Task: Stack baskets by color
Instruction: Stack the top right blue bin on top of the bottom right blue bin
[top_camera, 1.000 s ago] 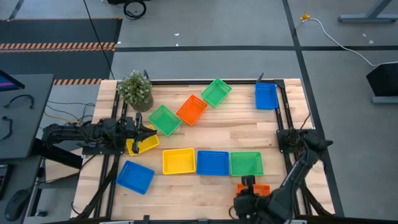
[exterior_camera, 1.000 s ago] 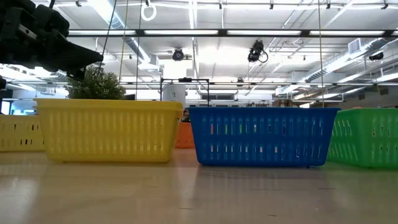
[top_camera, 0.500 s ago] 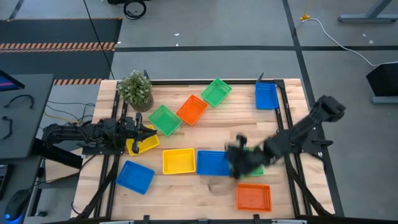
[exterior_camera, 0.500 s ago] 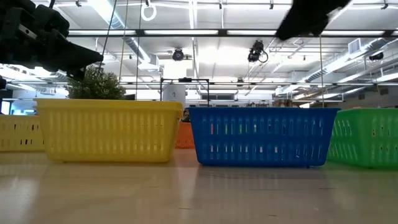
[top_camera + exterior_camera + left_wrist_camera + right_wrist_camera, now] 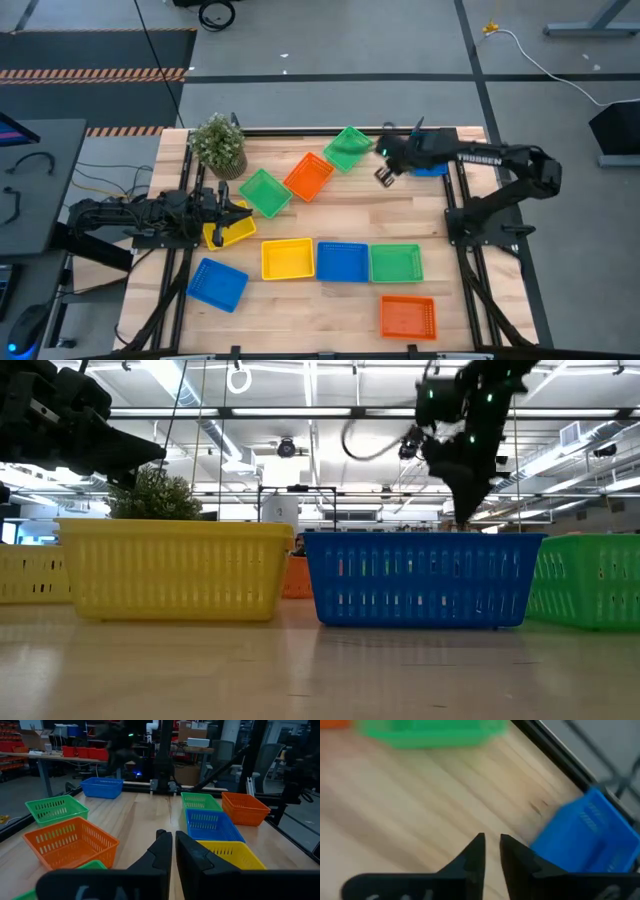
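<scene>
The right end effector (image 5: 491,851), fingers slightly parted, hangs above bare wood between a green basket (image 5: 427,731) and a blue basket (image 5: 587,837).

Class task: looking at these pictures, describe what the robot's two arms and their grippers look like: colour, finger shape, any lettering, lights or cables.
Both arms are dark, nearly black. The right arm carries pale lettering along one link, and green lights glow near the right gripper. A dark cable loops beside it in the low view. The left gripper has two black, wedge-shaped fingers.

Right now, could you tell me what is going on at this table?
The right gripper hangs empty over the table's far side, between the far green basket and the far blue basket. The left gripper waits shut at the left, over a yellow basket. Every basket lies single; nothing is stacked yet.
</scene>
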Tool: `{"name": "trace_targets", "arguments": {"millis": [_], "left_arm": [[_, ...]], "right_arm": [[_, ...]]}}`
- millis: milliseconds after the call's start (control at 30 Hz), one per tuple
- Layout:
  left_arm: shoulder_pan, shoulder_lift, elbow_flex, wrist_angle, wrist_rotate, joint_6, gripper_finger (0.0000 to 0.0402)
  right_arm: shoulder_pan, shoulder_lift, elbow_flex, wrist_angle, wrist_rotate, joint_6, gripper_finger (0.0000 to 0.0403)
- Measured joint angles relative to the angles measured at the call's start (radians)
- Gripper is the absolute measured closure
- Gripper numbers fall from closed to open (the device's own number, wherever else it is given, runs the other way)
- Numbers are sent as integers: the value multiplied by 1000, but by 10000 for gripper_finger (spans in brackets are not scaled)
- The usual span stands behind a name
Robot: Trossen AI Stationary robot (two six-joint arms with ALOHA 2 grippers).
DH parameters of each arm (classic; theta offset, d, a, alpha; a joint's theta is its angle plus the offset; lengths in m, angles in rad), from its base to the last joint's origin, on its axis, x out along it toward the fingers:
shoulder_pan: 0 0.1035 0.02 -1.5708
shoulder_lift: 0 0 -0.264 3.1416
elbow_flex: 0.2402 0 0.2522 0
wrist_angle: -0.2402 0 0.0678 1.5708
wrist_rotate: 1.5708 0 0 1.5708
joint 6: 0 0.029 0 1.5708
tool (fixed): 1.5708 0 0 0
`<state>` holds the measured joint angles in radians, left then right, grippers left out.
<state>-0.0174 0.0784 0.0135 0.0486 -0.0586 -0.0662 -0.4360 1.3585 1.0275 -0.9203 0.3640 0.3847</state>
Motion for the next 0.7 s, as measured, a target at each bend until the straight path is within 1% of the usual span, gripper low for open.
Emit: {"name": "trace_targets", "arguments": {"millis": [67, 167, 233, 300, 400, 433, 600, 700], "left_arm": [[0, 0, 0, 0, 0, 0, 376], [0, 0, 0, 0, 0, 0, 375], [0, 0, 0, 0, 0, 0, 371], [0, 0, 0, 0, 0, 0, 369], [0, 0, 0, 0, 0, 0, 366], [0, 0, 0, 0, 0, 0, 366], [0, 0, 0, 0, 0, 0, 372], [0, 0, 0, 0, 0, 0, 375]], "right_arm": [[-101, 1, -16, 1, -6, -17, 313], [-226, 1, -43, 10, 22, -10, 278], [-286, 1, -66, 29, 22, 5, 258], [-335, 1, -98, 83, -15, 11, 243], [-378, 2, -150, 176, -92, 16, 233], [-385, 3, -164, 198, -102, 16, 233], [-403, 3, -221, 248, -44, 24, 241], [-406, 3, -246, 288, -70, 24, 248]]}}
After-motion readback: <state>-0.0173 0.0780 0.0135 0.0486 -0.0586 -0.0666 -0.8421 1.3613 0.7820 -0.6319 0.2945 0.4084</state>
